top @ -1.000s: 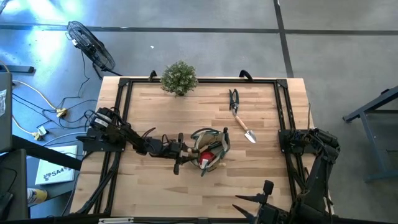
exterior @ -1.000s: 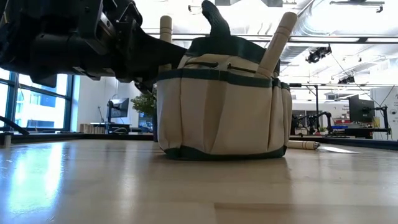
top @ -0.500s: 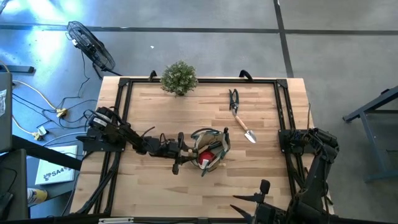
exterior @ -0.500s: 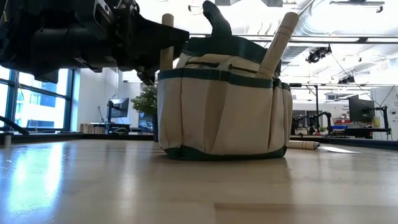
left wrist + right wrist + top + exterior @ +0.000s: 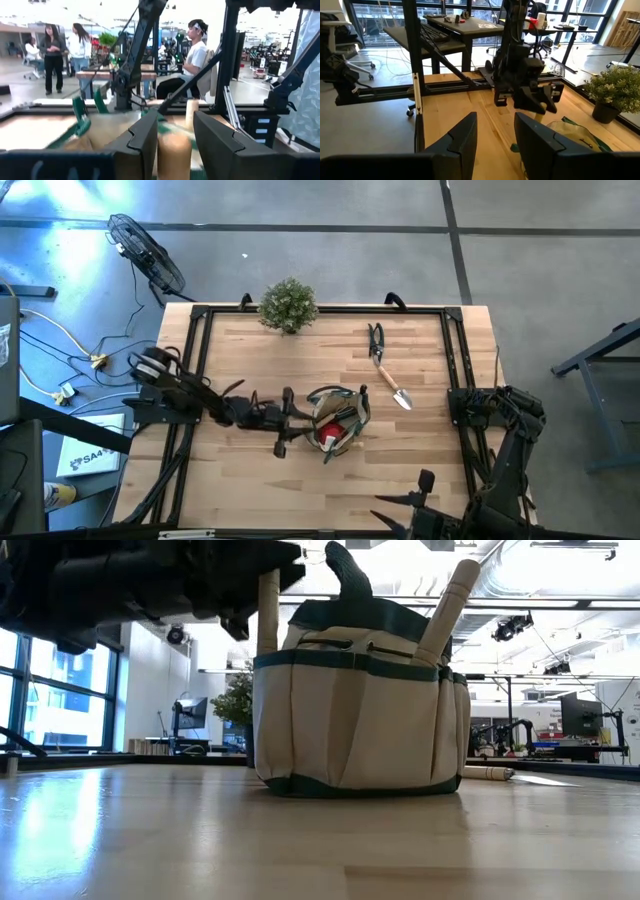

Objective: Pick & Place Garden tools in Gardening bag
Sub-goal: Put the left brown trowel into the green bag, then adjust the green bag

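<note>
I have the left hand just beside the bag, on the side away from the trowel. In the left wrist view its fingers sit either side of a wooden handle, but I cannot tell whether they grip it or have let go. In the low view that handle stands upright against the bag's near wall, probably in a side pocket, which would keep it from tipping.

The bag stands upright near the middle of the counter, mouth up, so tools drop in handle-high. Another wooden handle leans out of it, and a red piece shows inside.

Two tools lie flat beyond the bag, toward the far right corner: dark snips and a trowel, end to end and well apart from the bag. I judge those are what is left to fetch.

The right hand waits at the counter's near edge, right of the bag, fingers spread and holding nothing. A plant sits at the far edge, out of the way.
</note>
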`<state>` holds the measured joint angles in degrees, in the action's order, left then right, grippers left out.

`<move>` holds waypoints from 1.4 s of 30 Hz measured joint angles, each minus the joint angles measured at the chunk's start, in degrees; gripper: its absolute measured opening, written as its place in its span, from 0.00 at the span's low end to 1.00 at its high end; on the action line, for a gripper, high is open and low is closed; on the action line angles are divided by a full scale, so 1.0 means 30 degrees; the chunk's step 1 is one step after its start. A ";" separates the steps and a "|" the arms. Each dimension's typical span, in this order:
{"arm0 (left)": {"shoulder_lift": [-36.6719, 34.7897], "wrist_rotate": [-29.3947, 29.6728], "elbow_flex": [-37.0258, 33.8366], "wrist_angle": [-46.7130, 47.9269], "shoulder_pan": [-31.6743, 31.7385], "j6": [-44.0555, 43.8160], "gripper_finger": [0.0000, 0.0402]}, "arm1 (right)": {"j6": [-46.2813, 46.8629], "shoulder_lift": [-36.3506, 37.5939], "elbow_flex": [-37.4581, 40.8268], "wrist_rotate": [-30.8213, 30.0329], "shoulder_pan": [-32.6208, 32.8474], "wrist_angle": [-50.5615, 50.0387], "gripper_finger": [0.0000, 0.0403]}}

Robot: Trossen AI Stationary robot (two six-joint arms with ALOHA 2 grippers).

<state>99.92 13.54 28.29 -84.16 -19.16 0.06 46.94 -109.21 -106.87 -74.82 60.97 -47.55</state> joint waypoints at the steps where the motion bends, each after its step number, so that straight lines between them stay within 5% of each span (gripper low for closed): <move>1: -0.0181 0.0000 0.0000 0.0000 0.0000 0.0163 0.31 | 0.0000 0.0000 0.0000 0.0040 0.0000 0.0007 0.30; 12: -0.4611 0.0116 0.0006 0.1977 0.0000 0.3581 0.31 | 0.0234 0.0000 0.0000 0.0676 0.0045 0.0124 0.30; 19: -1.0560 0.4164 0.0015 1.2428 0.0007 0.3138 0.31 | 0.0351 0.0007 0.0000 0.2013 0.0454 0.0679 0.30; 24: -1.3220 0.4748 0.0015 1.9979 0.0007 0.0477 0.29 | 0.0351 0.0007 0.0000 0.3106 0.0561 0.0663 0.30; 33: -1.3263 0.4585 0.0015 2.5357 0.0007 -0.2378 0.03 | -0.0071 -0.0018 0.0000 0.3334 -0.0102 0.0793 0.30; 42: -1.1817 0.4328 -0.0007 2.6043 0.0008 -0.3184 0.00 | -0.0857 -0.0788 0.0000 0.8463 -0.1802 0.2532 0.21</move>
<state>64.47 26.52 28.27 -6.03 -19.13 -9.50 44.37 -111.57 -106.87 -49.43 55.56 -39.95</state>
